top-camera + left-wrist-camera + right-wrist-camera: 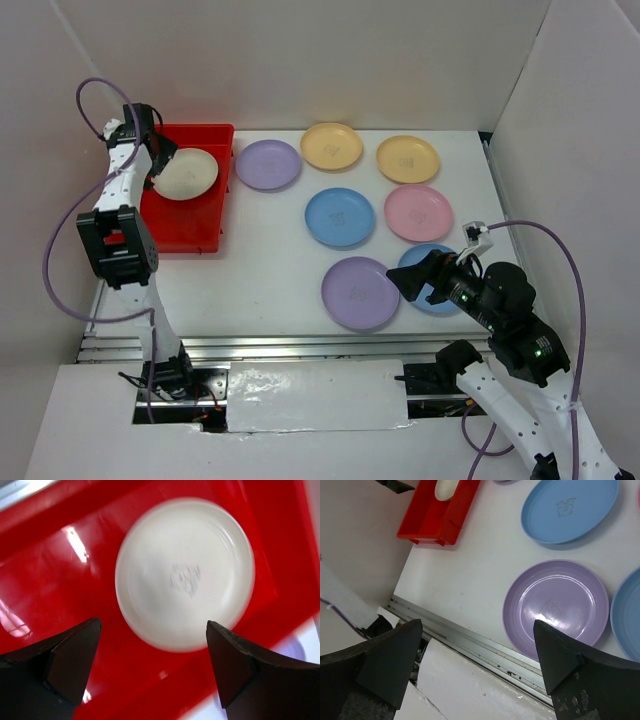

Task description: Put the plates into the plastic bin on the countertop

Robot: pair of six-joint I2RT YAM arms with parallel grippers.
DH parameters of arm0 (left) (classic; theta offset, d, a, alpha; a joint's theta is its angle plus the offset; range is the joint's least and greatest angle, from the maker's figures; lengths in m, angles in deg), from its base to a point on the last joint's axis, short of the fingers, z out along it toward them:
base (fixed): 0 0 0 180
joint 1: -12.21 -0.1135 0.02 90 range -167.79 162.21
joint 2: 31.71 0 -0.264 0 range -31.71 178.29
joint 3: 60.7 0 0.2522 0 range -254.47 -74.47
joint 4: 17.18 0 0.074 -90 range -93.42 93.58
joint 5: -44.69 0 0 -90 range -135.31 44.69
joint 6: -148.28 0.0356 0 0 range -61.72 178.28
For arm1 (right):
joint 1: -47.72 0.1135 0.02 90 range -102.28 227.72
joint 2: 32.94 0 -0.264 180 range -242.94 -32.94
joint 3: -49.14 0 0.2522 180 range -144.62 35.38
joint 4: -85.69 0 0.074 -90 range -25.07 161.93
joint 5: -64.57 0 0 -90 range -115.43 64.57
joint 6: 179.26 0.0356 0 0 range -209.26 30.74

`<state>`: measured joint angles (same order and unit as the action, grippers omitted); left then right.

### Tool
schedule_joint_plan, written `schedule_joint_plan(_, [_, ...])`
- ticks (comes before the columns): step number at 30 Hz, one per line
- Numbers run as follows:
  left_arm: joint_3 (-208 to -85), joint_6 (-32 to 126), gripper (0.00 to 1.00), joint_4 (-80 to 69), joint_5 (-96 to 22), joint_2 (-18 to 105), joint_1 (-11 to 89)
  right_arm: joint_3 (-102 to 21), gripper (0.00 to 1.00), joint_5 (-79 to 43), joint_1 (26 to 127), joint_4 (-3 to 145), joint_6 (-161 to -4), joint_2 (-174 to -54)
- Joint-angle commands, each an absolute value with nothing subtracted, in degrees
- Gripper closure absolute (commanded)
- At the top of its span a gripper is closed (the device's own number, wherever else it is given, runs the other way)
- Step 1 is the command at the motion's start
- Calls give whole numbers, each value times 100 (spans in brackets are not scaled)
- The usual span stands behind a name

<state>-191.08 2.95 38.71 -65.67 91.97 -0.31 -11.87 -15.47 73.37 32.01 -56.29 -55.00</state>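
The red plastic bin [185,228] stands at the far left of the white countertop [270,260]. A cream plate [187,173] lies inside it, blurred in the left wrist view [185,575] and clear of my fingers. My left gripper [160,160] hovers over the bin's far end, open [153,625], holding nothing. Several plates lie on the countertop: purple [268,164], yellow [332,146], blue [340,217], pink [419,212]. My right gripper [405,280] hangs open [477,624] and empty between a near purple plate [555,607] and a blue one [440,297] that it partly hides.
A metal rail [300,348] runs along the near edge of the countertop, with a white panel [310,395] below it. White walls enclose the left, back and right sides. The left arm's purple cable [60,250] loops beside the bin.
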Motion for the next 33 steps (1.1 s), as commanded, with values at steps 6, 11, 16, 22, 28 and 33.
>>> schedule_joint_plan(6, [-15662,967,1,2480,-6103,5437,2623,-1322,0,-2208,7330,3300,-5516,-5850])
schedule_joint_plan(11, [-14409,810,1,2119,-6911,5440,5348,-1454,0,-2314,7330,3062,-5393,-5887])
schedule_joint_plan(16, [-14372,458,1,2444,-7449,6320,6555,-1446,0,-2235,7330,2922,-5314,-5614])
schedule_joint_plan(22, [-14512,449,3,2391,-7335,7417,6916,-1419,0,-2138,7330,2825,-5296,-5447])
schedule_joint_plan(28, [-14338,160,44,2410,-7370,7657,6969,-1472,0,-2059,7330,2816,-5296,-5421])
schedule_joint_plan(33, [-13925,-8,80,2304,-7440,7280,6977,-1525,0,-2007,7347,2834,-5305,-5394])
